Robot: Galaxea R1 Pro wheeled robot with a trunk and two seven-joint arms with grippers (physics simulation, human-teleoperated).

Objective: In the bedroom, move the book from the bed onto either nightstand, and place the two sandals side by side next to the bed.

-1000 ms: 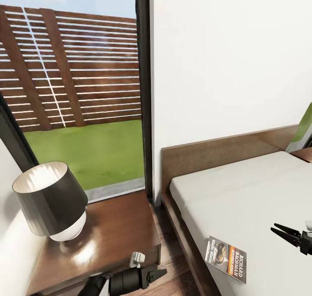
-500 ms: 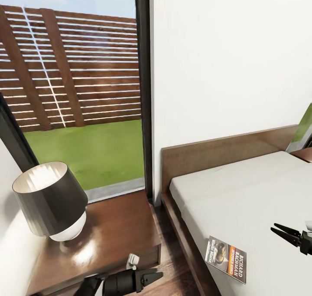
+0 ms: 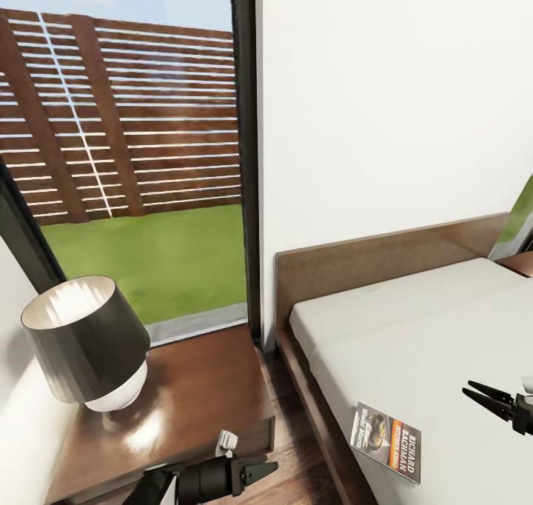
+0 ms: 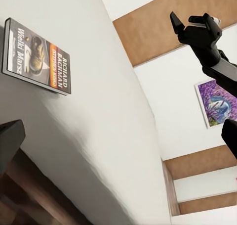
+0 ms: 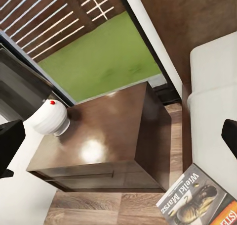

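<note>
The book [image 3: 386,441] is lying flat on the bed's [image 3: 414,327] grey mattress, near the edge facing the nightstand [image 3: 200,394], cover up w/ "RICHARD BACHMAN" readable. Nothing is touching it. In the left wrist view the book [image 4: 37,56] is sitting well apart from the right gripper [image 4: 196,21]; in the right wrist view a corner of it [image 5: 200,202] is showing on the mattress beside the nightstand [image 5: 113,141].

The right gripper [image 3: 477,392] is hovering over the mattress, to the right of the book, fingers spread apart and holding nothing. The left gripper [image 3: 265,466] is hanging low in front of the nightstand, over the floor gap btwn nightstand and bed, fingers spread wide open, also empty.

A lamp [image 3: 85,342] w/ dark shade and white base is standing on the nightstand top. Behind it a tall window [image 3: 133,157] is showing grass and a slatted fence.
</note>
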